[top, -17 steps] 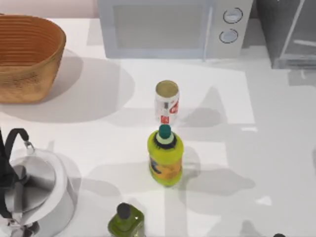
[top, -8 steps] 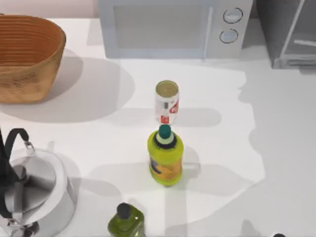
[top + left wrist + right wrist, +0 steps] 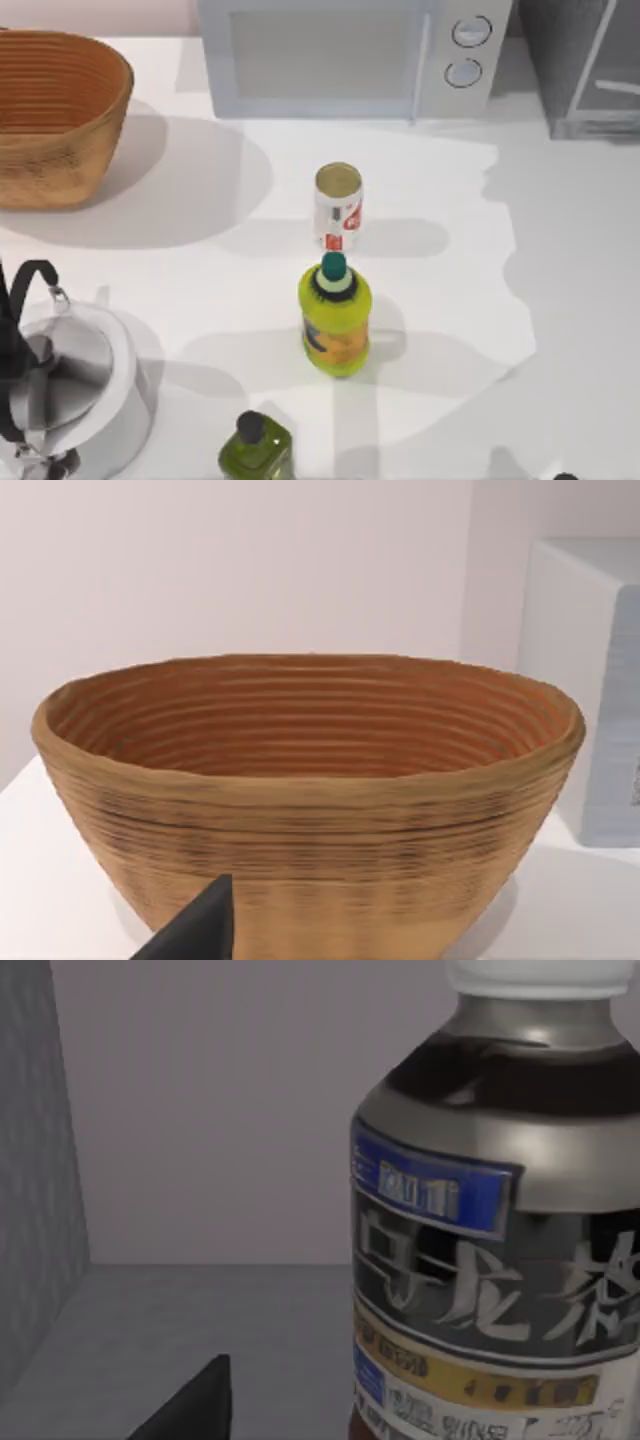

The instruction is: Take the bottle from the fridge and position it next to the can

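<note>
**Q:** What does the figure show, from the largest item down?

**A:** The fridge (image 3: 585,70) stands at the table's far right corner, beside the white microwave (image 3: 340,55). The wicker basket (image 3: 55,115) sits at far left, the kettle (image 3: 70,385) at near left. In mid-table the yellow-green bottle (image 3: 335,320) stands just in front of the can (image 3: 338,205), with a clear gap between them; a small olive bottle (image 3: 255,450) stands at the near edge.

**Q:** And the bottle to be fetched?

**A:** The right wrist view looks into the grey cabinet interior, where the bottle (image 3: 500,1230) stands upright on the shelf, close to the camera, white cap up. One dark fingertip (image 3: 195,1405) of the right arm's tool shows near it, apart from the label. Whether that tool is spread or closed cannot be told. The left arm idles facing the basket; its state likewise cannot be told.

**Q:** How should the step in hand be done well?

**A:** Judged as the reach-and-grasp stage. The jaws should straddle the body below the label's shoulder, squarely centred, since the bottle is tall and would likely tip if nudged off-axis. Withdraw level, clear of the door frame. Set down on the can's open side, not toward the yellow-green bottle.
</note>
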Available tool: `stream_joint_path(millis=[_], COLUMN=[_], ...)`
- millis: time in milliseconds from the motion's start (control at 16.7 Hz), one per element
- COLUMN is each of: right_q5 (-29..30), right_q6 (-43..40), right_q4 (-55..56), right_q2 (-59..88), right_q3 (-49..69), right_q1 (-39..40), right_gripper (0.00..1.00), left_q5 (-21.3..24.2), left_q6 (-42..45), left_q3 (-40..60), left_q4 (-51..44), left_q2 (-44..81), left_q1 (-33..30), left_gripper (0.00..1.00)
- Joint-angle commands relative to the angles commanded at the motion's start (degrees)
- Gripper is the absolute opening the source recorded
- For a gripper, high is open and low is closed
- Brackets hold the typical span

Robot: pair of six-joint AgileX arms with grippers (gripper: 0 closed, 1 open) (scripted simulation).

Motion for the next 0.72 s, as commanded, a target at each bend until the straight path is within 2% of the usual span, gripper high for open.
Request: stream_joint_path(millis=[420,720], right_q5=[1.2,1.41], right_q6=[-0.06,-0.07], right_q4=[-5.85,-6.84], right_q2=[7.05,8.1], right_q3=[12.88,14.89], right_q1=[1.12,1.32], right_gripper=[1.0,1.0], left_q5=[0.0,0.0], left_q6=[0.0,0.0], left_q3=[0.0,0.0], left_q4=[0.0,0.0], left_q2=[0.0,0.0], left_q1=[0.0,0.0], left_gripper=[1.0,1.0])
